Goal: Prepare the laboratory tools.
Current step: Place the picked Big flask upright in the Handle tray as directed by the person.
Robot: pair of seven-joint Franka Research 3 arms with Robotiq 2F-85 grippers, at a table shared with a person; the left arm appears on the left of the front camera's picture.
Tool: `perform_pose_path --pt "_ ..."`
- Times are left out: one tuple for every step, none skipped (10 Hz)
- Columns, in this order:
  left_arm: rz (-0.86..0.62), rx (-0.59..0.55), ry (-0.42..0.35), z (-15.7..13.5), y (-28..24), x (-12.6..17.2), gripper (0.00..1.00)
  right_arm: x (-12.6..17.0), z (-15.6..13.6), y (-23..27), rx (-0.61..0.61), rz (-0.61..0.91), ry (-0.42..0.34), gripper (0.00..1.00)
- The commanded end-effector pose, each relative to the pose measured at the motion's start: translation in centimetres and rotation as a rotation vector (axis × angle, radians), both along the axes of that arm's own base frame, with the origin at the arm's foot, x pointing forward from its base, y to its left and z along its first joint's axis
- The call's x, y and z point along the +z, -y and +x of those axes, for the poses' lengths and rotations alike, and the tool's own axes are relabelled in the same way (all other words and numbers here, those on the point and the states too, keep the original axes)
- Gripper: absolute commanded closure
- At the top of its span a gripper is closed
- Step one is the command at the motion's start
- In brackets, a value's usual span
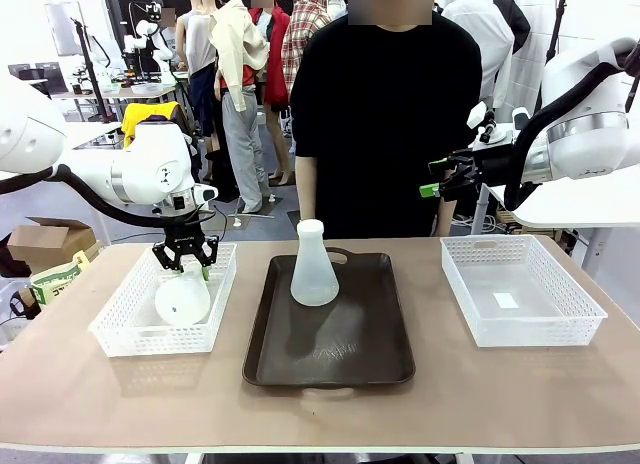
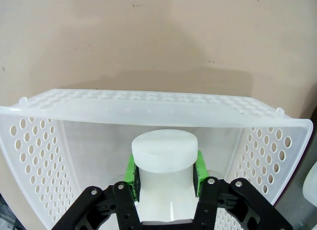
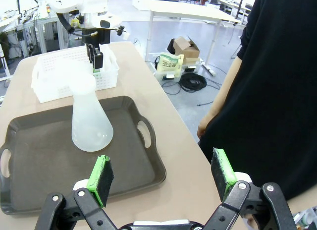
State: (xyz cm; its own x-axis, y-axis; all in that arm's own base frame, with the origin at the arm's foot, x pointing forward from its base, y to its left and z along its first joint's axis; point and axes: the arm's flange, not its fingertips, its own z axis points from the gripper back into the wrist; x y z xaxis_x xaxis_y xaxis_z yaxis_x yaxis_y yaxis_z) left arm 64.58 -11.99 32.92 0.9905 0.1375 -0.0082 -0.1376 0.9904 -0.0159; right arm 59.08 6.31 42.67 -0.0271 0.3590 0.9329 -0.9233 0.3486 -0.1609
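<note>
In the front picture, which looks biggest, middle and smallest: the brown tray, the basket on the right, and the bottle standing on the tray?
1. Brown tray, biggest.
2. Right basket, smaller than the tray.
3. Standing flask, smallest.
All three sit about equally far from the camera, so the order looks safe.

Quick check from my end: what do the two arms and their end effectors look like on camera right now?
Both arms are glossy white with rounded joints and black cables along them. The left end effector and right end effector are black two-finger linkages with silver pivot screws. Bright green pads line the fingertips.
</note>
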Motion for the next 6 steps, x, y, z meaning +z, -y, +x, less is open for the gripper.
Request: perform_pose_path --pt "0.000 0.000 0.000 0.0 0.0 0.0 1.00 -0.1 -0.1 0.0 0.004 -0.001 -0.003 0.00" --pt "0.026 0.000 0.002 -1.2 0.4 1.3 1.00 -0.1 -0.1 0.0 0.004 -0.001 -0.003 0.00" --pt "0.043 -0.009 -0.009 -2.4 0.6 2.6 1.00 -0.1 -0.1 0.0 0.004 -0.001 -0.003 0.00" --pt "0.056 -0.017 0.000 -3.4 0.8 3.9 1.00 -0.1 -0.1 0.0 0.004 -0.001 -0.003 0.00" --pt "0.069 -0.030 0.014 -4.5 1.2 5.2 1.00 -0.1 -0.1 0.0 0.004 -0.001 -0.003 0.00" --pt "0.070 -0.048 0.032 -5.3 1.5 6.1 1.00 -0.1 -0.1 0.0 0.004 -0.001 -0.003 0.00"
